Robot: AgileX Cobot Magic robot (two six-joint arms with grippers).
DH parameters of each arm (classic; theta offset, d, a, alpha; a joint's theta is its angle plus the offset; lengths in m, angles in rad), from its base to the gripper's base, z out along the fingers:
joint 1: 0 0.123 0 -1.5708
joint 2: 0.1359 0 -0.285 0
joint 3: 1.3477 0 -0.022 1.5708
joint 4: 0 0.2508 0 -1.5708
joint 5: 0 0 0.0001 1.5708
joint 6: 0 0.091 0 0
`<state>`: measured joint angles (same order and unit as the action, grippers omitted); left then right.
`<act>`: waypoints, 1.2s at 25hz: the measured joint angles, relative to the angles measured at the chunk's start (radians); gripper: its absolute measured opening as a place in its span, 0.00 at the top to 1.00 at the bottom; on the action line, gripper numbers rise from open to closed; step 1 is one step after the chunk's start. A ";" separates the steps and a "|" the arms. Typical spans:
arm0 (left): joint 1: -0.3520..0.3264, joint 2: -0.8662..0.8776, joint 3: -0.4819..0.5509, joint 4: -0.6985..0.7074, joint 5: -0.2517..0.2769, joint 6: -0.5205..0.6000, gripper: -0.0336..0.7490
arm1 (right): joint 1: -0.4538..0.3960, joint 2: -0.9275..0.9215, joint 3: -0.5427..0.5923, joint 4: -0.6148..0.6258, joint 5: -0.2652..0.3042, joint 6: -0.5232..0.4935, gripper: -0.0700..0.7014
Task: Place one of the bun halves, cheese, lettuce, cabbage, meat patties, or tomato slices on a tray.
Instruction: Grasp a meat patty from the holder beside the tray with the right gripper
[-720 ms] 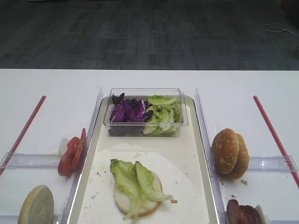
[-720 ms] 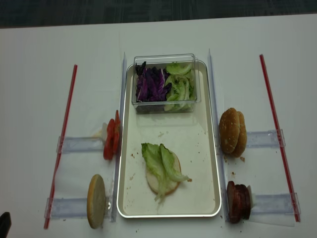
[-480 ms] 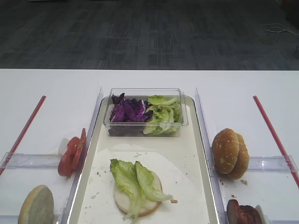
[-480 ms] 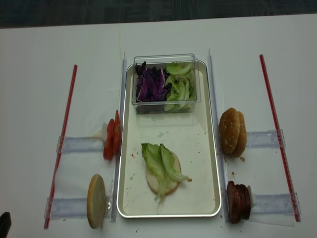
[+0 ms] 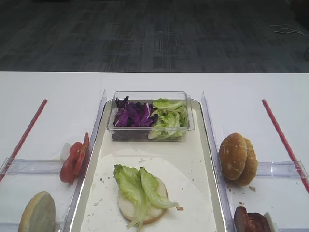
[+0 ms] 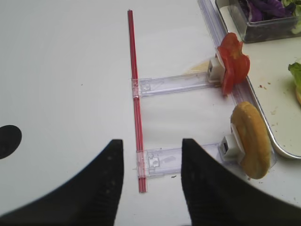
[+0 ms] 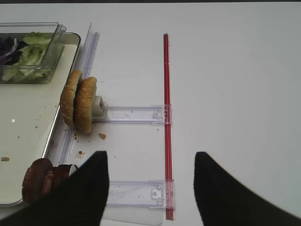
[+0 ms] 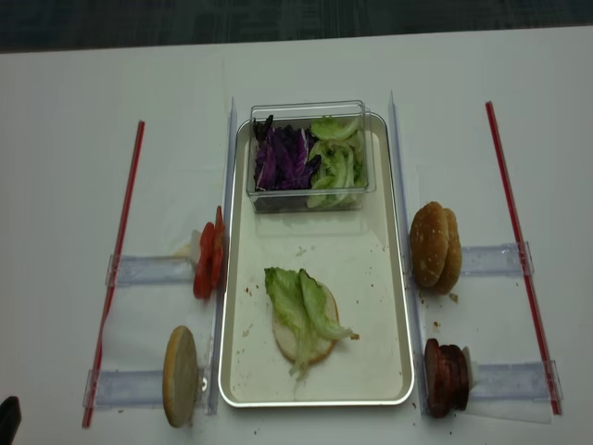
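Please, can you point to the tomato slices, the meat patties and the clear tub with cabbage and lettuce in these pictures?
tomato slices (image 8: 208, 264), realsense high view, middle of the upright red stack.
meat patties (image 8: 447, 376), realsense high view, centre of the dark stack.
clear tub (image 5: 149, 95), exterior high view, its far rim.

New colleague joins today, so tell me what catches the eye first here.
First, the long tray in the middle, holding a bun half topped with lettuce. At its far end a clear tub holds purple cabbage and more green leaves. Tomato slices stand left of it, meat patties right.
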<state>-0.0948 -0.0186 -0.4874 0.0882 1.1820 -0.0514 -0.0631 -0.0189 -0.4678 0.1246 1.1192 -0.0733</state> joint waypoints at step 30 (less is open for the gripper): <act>0.000 0.000 0.000 0.000 0.000 0.000 0.57 | 0.000 0.743 -0.293 0.087 0.142 0.151 0.38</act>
<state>-0.0948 -0.0186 -0.4874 0.0882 1.1820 -0.0514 -0.0631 0.7241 -0.7609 0.2117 1.2608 0.0778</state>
